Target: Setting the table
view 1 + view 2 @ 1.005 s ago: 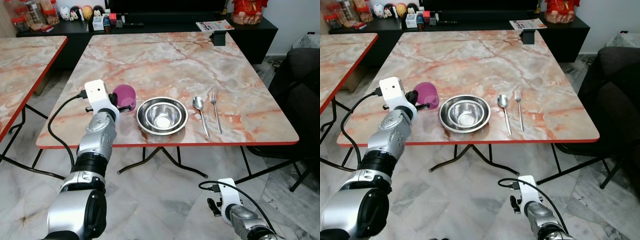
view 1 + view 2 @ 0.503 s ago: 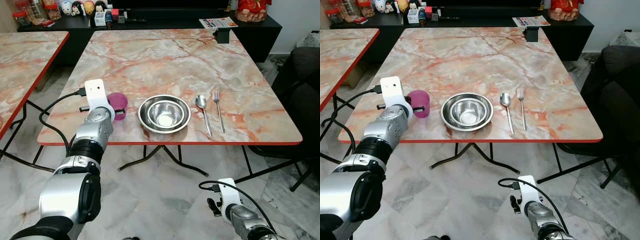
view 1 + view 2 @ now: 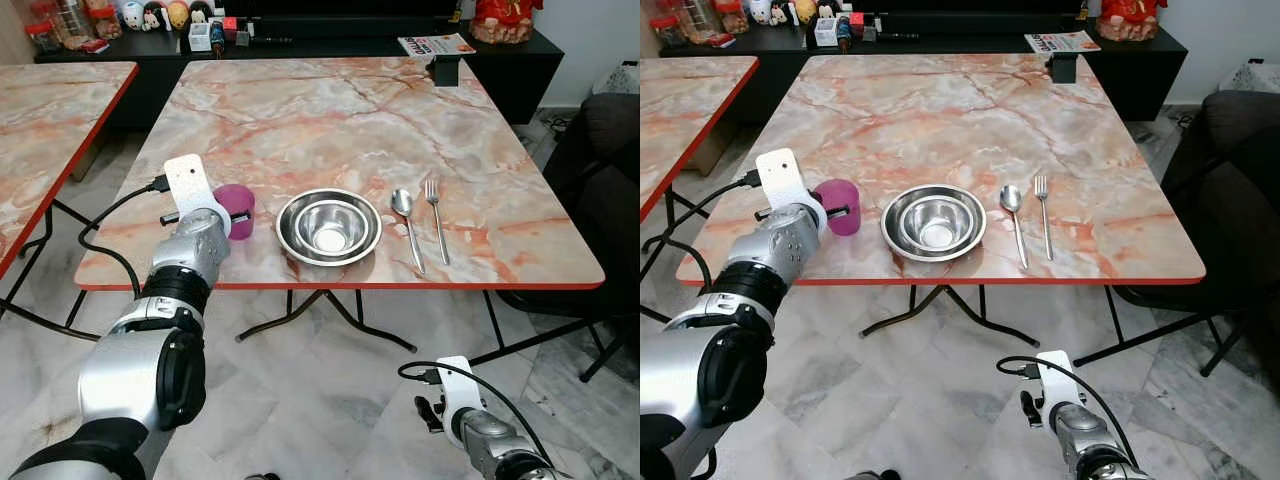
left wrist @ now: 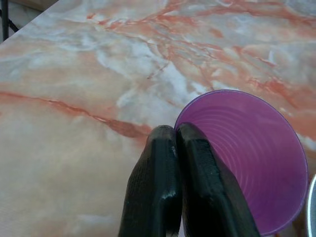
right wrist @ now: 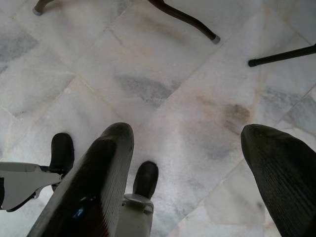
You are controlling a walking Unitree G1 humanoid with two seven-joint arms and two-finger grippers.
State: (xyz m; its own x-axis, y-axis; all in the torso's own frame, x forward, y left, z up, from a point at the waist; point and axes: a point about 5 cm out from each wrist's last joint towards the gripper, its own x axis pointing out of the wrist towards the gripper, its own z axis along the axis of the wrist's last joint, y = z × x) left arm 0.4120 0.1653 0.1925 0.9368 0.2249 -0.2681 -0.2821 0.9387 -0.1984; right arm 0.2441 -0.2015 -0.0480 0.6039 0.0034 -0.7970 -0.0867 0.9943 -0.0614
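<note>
Since the earlier frame the purple cup [image 3: 235, 208] had gone from tilted in the air to upright on the marble table [image 3: 330, 110], near its front edge and just left of the steel bowl [image 3: 329, 227]. The left gripper [image 4: 176, 136] pinched the cup's rim, its fingers [image 4: 157, 168] pressed together over the wall. A spoon [image 3: 406, 225] and fork [image 3: 436, 218] lay side by side right of the bowl. A second marble table [image 3: 50, 110] stood to the left, a dark cabinet [image 3: 300, 35] behind, a dark sofa [image 3: 610, 150] to the right. The right gripper [image 5: 185, 163] hung low over the pale tiled floor [image 5: 163, 89], jaws spread
</note>
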